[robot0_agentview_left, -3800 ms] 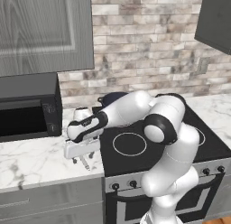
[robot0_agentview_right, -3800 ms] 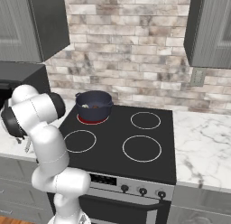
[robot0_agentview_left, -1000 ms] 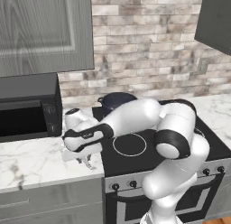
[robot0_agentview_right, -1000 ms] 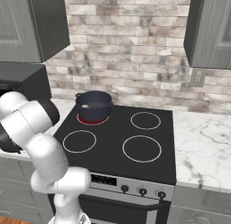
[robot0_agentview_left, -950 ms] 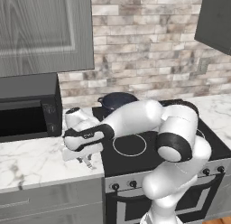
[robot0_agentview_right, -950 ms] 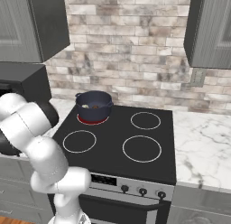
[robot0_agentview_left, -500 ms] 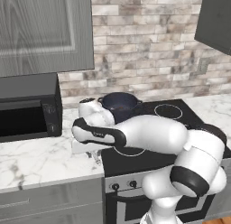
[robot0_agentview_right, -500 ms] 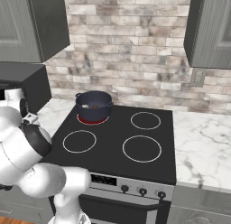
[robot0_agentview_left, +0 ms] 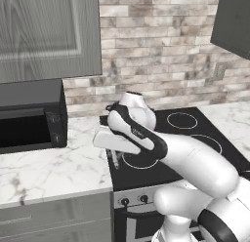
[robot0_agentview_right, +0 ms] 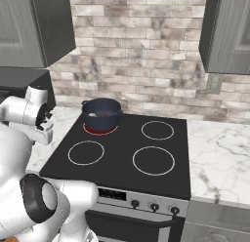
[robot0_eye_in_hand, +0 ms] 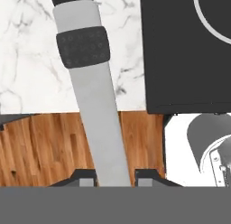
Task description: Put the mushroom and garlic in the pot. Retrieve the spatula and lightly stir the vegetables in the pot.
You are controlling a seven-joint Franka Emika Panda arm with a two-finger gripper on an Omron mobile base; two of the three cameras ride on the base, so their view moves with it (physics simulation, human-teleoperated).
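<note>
My gripper (robot0_eye_in_hand: 115,177) is shut on the spatula (robot0_eye_in_hand: 92,92). Its silver-grey handle runs up from between the two fingertips, past a dark grip band, to the black head at the top edge. In the left base view the gripper (robot0_agentview_left: 113,152) hangs over the stove's left edge with the thin spatula (robot0_agentview_left: 115,161) pointing down. The navy pot (robot0_agentview_right: 101,114) stands on the back left burner, some way from my hand (robot0_agentview_right: 40,123). A small brownish bit that looks like the mushroom (robot0_agentview_right: 103,115) lies inside it. I cannot make out the garlic.
A black microwave (robot0_agentview_left: 29,120) stands on the marble counter (robot0_agentview_left: 53,168) left of the stove (robot0_agentview_right: 127,155). Below the hand lie the counter's front edge and wooden floor (robot0_eye_in_hand: 40,146). More marble counter (robot0_agentview_right: 222,151) lies right of the stove. Cabinets hang overhead.
The arm has swung out and raised the hand from the counter towards the stove's left edge, carrying the spatula. The jaws, wide open before, have closed on the handle.
</note>
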